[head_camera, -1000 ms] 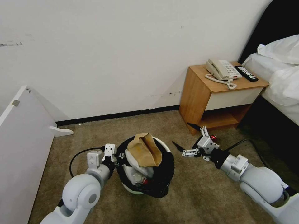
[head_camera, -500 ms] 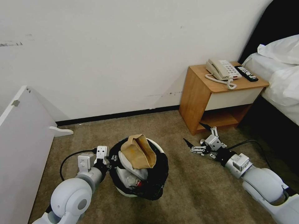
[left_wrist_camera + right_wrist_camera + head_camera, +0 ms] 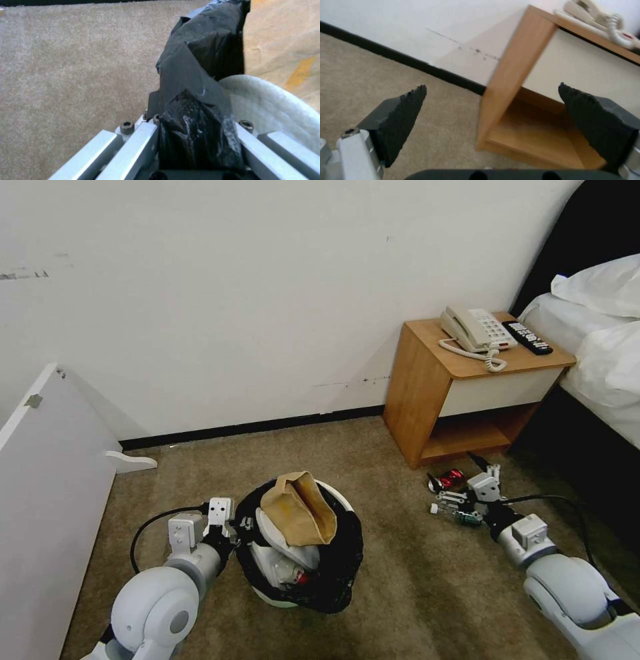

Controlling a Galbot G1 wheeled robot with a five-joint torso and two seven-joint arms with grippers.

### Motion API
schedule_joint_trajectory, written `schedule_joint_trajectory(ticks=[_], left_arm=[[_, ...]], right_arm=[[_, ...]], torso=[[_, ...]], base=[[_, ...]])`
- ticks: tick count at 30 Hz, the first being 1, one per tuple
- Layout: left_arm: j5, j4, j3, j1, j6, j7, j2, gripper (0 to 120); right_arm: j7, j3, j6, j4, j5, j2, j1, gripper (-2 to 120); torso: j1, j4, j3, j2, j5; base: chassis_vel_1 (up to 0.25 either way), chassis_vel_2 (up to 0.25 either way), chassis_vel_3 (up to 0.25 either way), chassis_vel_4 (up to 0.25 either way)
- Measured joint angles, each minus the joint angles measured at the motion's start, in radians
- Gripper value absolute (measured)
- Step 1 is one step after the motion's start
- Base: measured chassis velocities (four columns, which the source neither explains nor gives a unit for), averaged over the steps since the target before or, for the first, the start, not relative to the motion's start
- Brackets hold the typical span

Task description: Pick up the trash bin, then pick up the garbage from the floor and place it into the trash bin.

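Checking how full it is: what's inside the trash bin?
In the trash bin, a brown paper bag sticks out on top, over white slippers and a small red item. The black liner, clamped by the left gripper, hides whatever lies deeper.

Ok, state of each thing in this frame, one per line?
trash bin: held up off the carpet, stuffed above its rim.
left gripper: shut on the bin's bagged rim.
brown paper bag: sticking out of the bin.
right gripper: open, low over the red can.
red can: on the carpet beside the nightstand.
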Motion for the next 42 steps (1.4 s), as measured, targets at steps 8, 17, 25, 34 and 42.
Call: schedule_joint_trajectory(ticks=[8, 17, 25, 34, 42], left_arm=[[0.050, 0.019, 0.001, 0.007, -0.040, 0.026, 0.000, 4], [0.071, 0.030, 0.002, 0.010, -0.064, 0.035, -0.001, 4], [0.091, 0.044, 0.005, 0.005, -0.088, 0.038, -0.009, 4], [0.114, 0.052, 0.008, 0.007, -0.109, 0.043, -0.014, 4], [0.114, 0.054, 0.007, -0.003, -0.111, 0.049, -0.011, 4]], right_arm=[[0.000, 0.093, 0.013, 0.002, -0.022, 0.070, -0.058, 100], [0.000, 0.176, 0.020, 0.044, -0.042, 0.137, -0.127, 100], [-0.002, 0.256, 0.016, 0.091, -0.061, 0.193, -0.186, 100], [-0.008, 0.284, 0.015, 0.112, -0.086, 0.278, -0.198, 100], [-0.018, 0.293, 0.016, 0.125, -0.098, 0.303, -0.209, 100]], torso=[[0.000, 0.0000, 0.000, 0.000, -0.0001], [0.000, 0.0000, 0.000, 0.000, -0.0002], [0.000, 0.0000, 0.000, 0.000, -0.0002], [0.000, 0.0001, 0.000, 0.000, 0.0000], [0.000, 0.0000, 0.000, 0.000, 0.0000]], base=[[0.000, 0.000, 0.000, 0.000], [0.000, 0.000, 0.000, 0.000], [0.000, 0.000, 0.000, 0.000], [0.000, 0.000, 0.000, 0.000], [0.000, 0.000, 0.000, 0.000]])
